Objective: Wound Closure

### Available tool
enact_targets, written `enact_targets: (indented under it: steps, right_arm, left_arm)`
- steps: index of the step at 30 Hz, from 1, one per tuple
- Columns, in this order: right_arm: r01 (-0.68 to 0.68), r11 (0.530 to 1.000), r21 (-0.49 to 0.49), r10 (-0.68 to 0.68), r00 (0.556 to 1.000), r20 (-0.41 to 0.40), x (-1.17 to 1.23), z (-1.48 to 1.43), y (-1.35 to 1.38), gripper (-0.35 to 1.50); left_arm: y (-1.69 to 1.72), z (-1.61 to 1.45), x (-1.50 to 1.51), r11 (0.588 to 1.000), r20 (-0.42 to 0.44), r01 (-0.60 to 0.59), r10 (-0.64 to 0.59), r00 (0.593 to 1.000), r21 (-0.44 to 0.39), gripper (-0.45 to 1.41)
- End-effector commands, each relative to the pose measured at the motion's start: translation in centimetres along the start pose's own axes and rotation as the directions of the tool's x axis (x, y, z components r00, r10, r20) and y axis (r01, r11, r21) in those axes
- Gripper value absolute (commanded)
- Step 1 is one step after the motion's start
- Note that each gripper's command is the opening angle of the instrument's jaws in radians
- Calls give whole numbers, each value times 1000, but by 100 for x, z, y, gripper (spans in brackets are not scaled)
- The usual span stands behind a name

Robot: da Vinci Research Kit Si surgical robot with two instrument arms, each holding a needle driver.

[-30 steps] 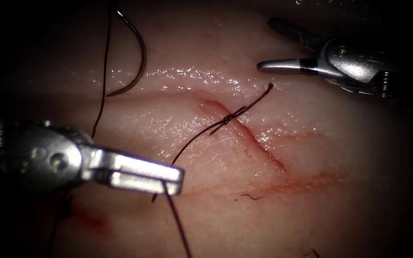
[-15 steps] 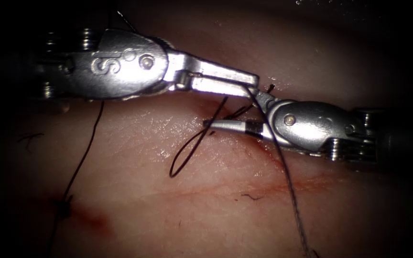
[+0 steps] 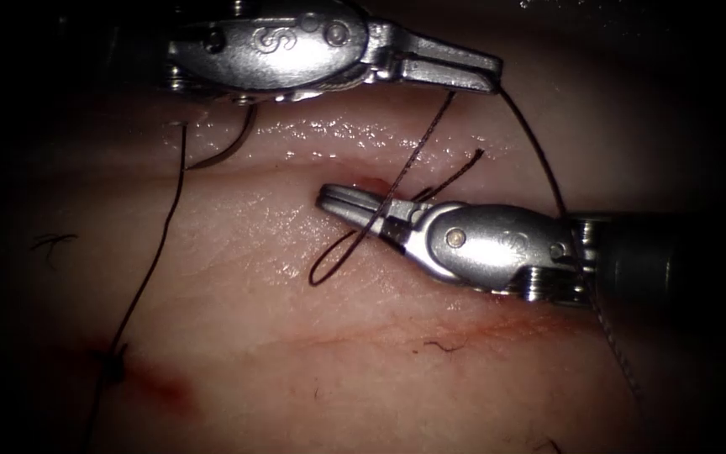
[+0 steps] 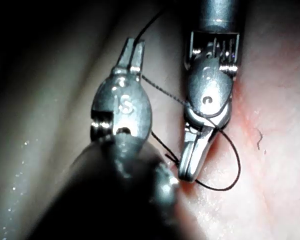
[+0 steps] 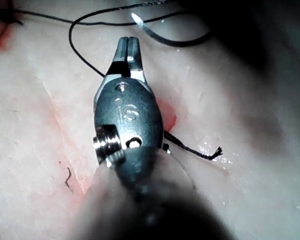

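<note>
While my left tool [image 3: 485,80] hung over the far edge of the tissue [image 3: 296,336], its jaws were pressed together on the thread [image 3: 539,160], which left the tips as a taut strand and ran down past my right tool's wrist toward the near edge. From the left wrist view, the same tool [image 4: 135,50] showed its jaws closed with the dark strand [image 4: 165,92] leading from them across to the other tool. My right tool [image 3: 342,202] lay low over the cut [image 3: 464,315], pointing left, its jaws together and empty as far as I could see, with a loop of the thread wound around them. That loop bulged out onto the tissue to the left of the cut, and in the left wrist view it curled round the right tool [image 4: 187,172]. A short loose tail [image 3: 464,164] stuck up just above the right tool; seen from the right wrist, where my right tool [image 5: 127,47] showed narrow closed tips, the tail [image 5: 205,152] ended frayed on the tissue. Neither tool held the needle [image 3: 228,147]: it lay on the tissue well left of the cut, partly under my left tool's body, not in the tissue; the right wrist view showed it [image 5: 165,37] just past the right tool's tips. Farther left, a smear of red fluid [image 3: 165,387] marked the tissue.
</note>
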Motion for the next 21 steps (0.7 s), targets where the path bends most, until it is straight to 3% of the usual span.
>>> enact_targets:
  steps: [1, 11, 21]
  right_arm:
    - [6, 1000, 9, -6, 1000, -19, 0, 12, -4, -35]
    - [14, 1000, 23, -12, 994, -107, 13, 32, -9, -35]
    - [10, 1000, 1, -9, 975, -220, 31, 31, -9, -35]
  left_arm:
    - [-6, 4, -8, 1000, 2, -8, 8, 1000, 3, -45]
    - [-27, -6, -44, 999, 12, -1, 1, 1000, 54, -45]
    - [-29, -13, -79, 996, 10, -17, 16, 1000, 91, -45]
